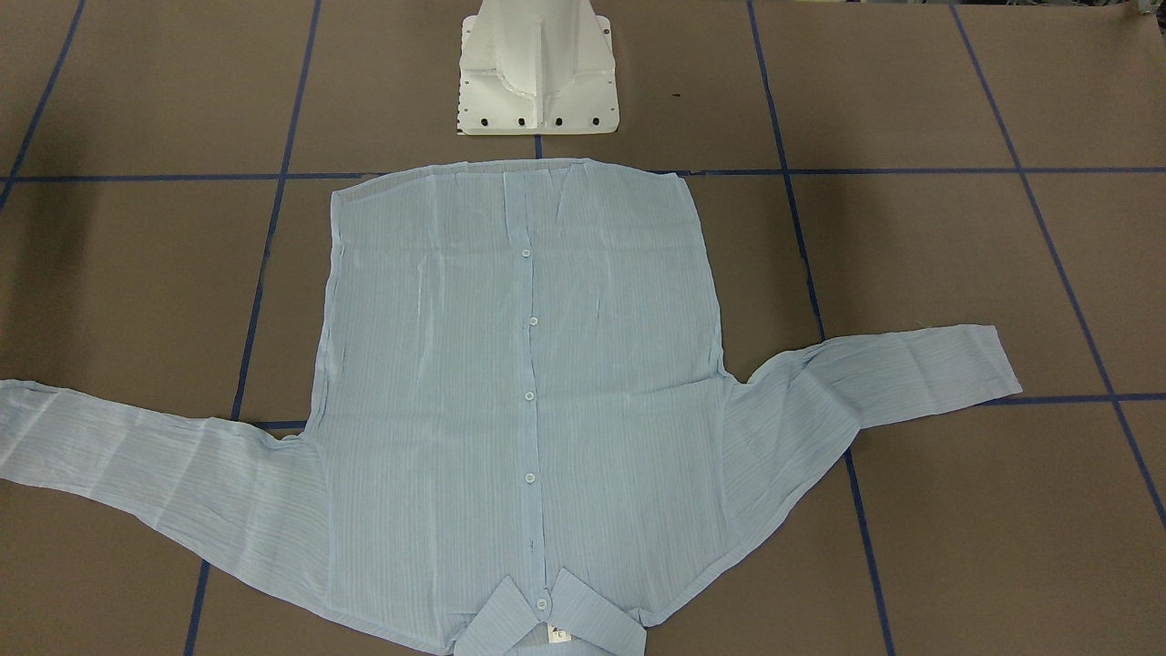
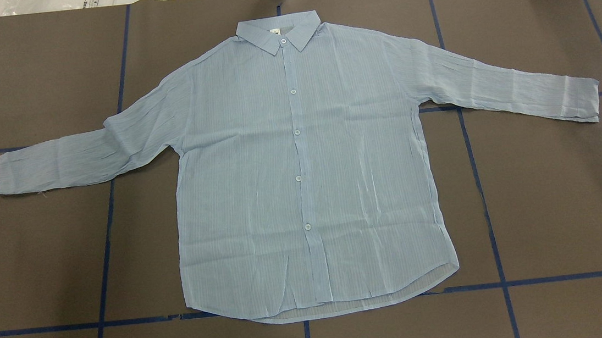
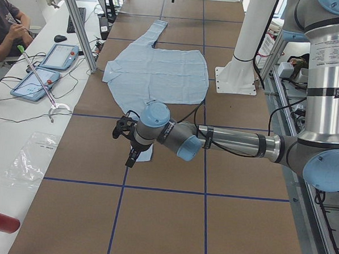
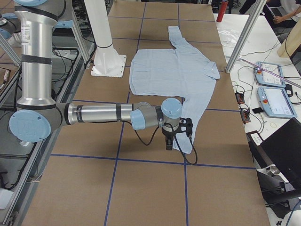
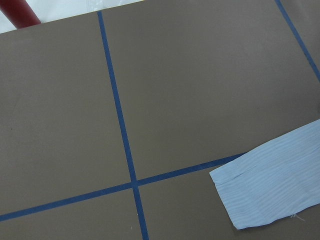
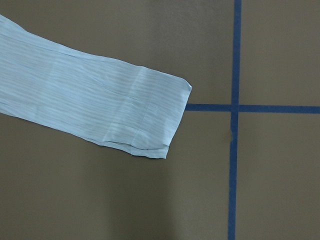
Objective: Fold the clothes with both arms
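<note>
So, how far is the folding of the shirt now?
Done: only the laying out; the shirt lies flat, buttoned, sleeves spread. In hand: nothing yet; the left gripper hangs over one cuff, the right gripper over the other cuff; both cuffs lie flat on the table. Left: every fold.

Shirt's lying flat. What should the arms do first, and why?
Probably lower both to grip the sleeve ends: the shirt lies unfolded, sleeves spread, and the left gripper hangs over the left cuff, the right gripper over the right cuff.

The shirt is cut off at the front view's left and bottom edges, and neither left pincer nor right pincer shows its opening.
</note>
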